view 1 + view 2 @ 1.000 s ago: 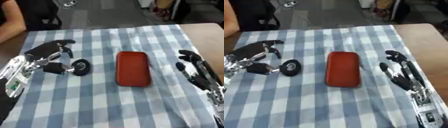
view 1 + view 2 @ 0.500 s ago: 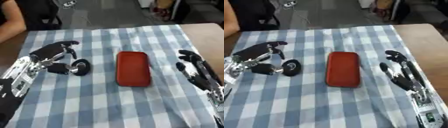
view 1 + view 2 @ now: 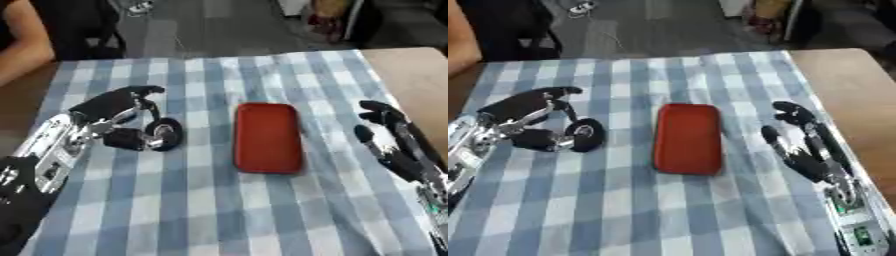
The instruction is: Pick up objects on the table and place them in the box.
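Note:
A flat red box [image 3: 269, 137] with rounded corners lies in the middle of the blue-and-white checked cloth [image 3: 201, 200]. Left of it a small black ring-shaped object [image 3: 164, 134] stands on the cloth. My left hand [image 3: 109, 106] comes in from the left, its fingers arched over the ring and spread apart, holding nothing. Its dark thumb [image 3: 123, 139] lies just left of the ring; whether it touches I cannot tell. My right hand [image 3: 802, 145] hovers open over the cloth to the right of the red box, fingers pointing away from me.
The cloth covers most of a wooden table, with bare wood [image 3: 413, 75] showing at the far right. A person's arm [image 3: 22, 47] shows at the far left corner, away from the objects. A dark floor lies beyond the far edge.
My left hand has barely moved, and its fingers still arch over the black ring. The ring, the red box and my right hand have stayed put.

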